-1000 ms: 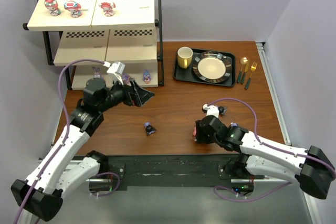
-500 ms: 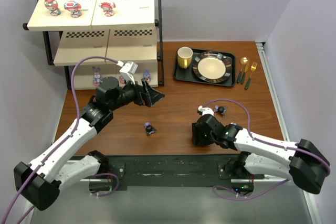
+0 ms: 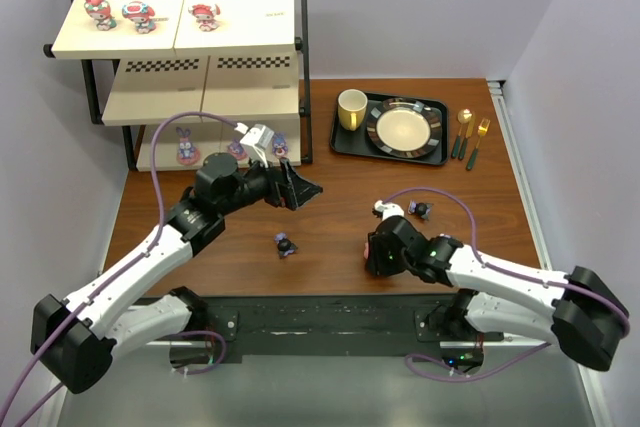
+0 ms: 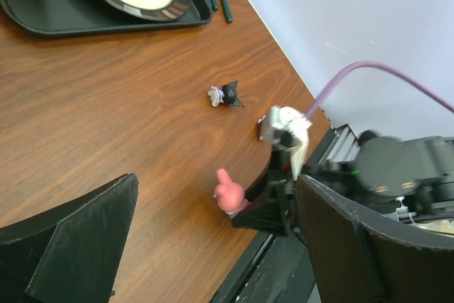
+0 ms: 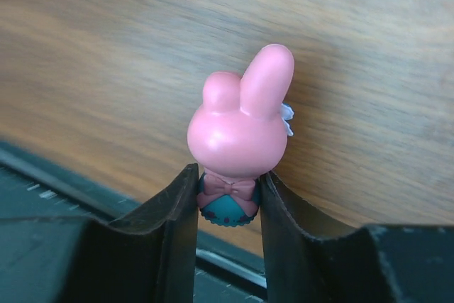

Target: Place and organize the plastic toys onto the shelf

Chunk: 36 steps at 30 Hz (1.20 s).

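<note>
My right gripper (image 5: 228,200) is shut on a pink bunny-eared toy (image 5: 240,133), its fingers (image 5: 177,211) pressing the teal body near the table's front edge. The top view puts this gripper (image 3: 373,248) right of centre. My left gripper (image 3: 302,188) hangs open and empty over the table, just right of the shelf (image 3: 180,32). In its wrist view I see the held pink toy (image 4: 228,195) and a dark toy (image 4: 227,95) beyond it. Another dark toy (image 3: 285,244) lies at centre front. Three pink-red toys (image 3: 138,15) stand on the top board, purple bunnies (image 3: 185,147) on the bottom one.
A black tray (image 3: 345,139) at the back right carries a yellow mug (image 3: 351,107) and a plate (image 3: 405,128). Gold cutlery (image 3: 470,137) lies to its right. The second dark toy (image 3: 422,210) sits just behind my right arm.
The right gripper has drawn back slightly toward the front edge and closed on the pink bunny toy. The left arm has swung to the right, away from the shelf, still open.
</note>
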Each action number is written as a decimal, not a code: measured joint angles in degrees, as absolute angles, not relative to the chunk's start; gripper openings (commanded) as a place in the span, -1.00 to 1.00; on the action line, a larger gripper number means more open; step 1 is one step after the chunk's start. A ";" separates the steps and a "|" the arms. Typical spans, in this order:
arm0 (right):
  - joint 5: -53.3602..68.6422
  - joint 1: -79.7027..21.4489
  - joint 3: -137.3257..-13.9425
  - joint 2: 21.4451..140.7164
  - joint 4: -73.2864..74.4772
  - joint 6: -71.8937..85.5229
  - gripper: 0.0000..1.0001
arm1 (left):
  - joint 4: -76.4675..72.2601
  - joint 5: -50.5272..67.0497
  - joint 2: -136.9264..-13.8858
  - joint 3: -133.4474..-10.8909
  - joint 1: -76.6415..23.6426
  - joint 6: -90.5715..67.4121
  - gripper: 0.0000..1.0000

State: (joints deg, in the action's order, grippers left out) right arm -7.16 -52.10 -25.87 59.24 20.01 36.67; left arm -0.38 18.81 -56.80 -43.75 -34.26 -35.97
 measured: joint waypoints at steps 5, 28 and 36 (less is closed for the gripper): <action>-2.66 -52.07 -23.75 48.40 14.24 33.85 -0.91 | -1.21 19.88 -56.75 -42.83 -34.26 -35.03 0.99; 42.30 -44.47 -31.05 63.77 -47.88 35.59 -0.98 | -12.47 34.59 -42.19 -36.47 -34.13 -32.10 0.99; 47.72 -41.74 -32.25 75.55 -68.14 50.11 -0.98 | -24.88 35.75 -43.92 -30.50 -34.13 -41.52 0.83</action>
State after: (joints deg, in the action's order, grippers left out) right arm 47.72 -41.74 -32.25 75.55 -68.14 50.11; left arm -24.88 35.75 -43.92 -30.50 -34.13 -41.52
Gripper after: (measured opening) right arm 0.372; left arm 0.961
